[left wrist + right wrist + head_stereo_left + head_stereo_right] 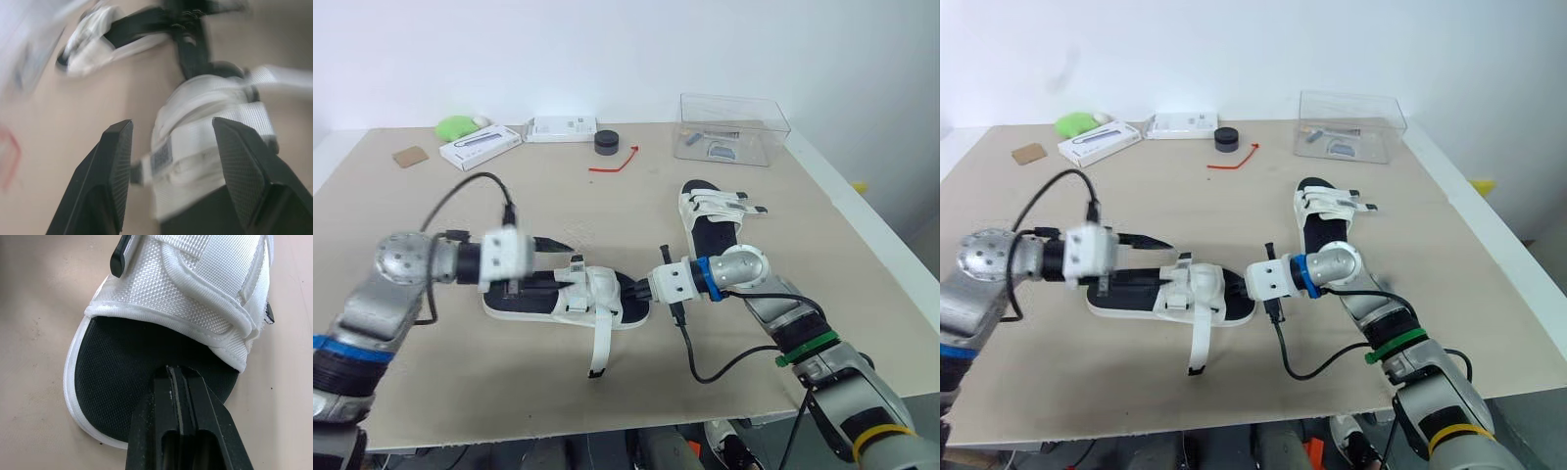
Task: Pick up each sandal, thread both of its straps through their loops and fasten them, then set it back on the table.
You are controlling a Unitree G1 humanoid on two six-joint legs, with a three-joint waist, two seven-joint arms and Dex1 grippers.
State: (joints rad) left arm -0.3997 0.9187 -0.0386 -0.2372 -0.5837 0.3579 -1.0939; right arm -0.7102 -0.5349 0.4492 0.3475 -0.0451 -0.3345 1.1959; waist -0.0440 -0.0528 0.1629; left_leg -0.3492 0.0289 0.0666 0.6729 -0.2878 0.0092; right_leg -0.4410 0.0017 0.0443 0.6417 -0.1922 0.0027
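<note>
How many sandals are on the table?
2. The near sandal lies at the front of the table, between the robot's arms. The far sandal lies behind it, on the robot's right. None seems hidden.

The near sandal [568, 299] lies on the table [431, 392] at lower centre of the frame; the far sandal [710, 217] sits above and right of it. Along the top: a flat box [481, 146] and a second box [561, 128] at upper left, a puck [607, 142] just right of them, and a container [732, 127] at upper right.
</note>
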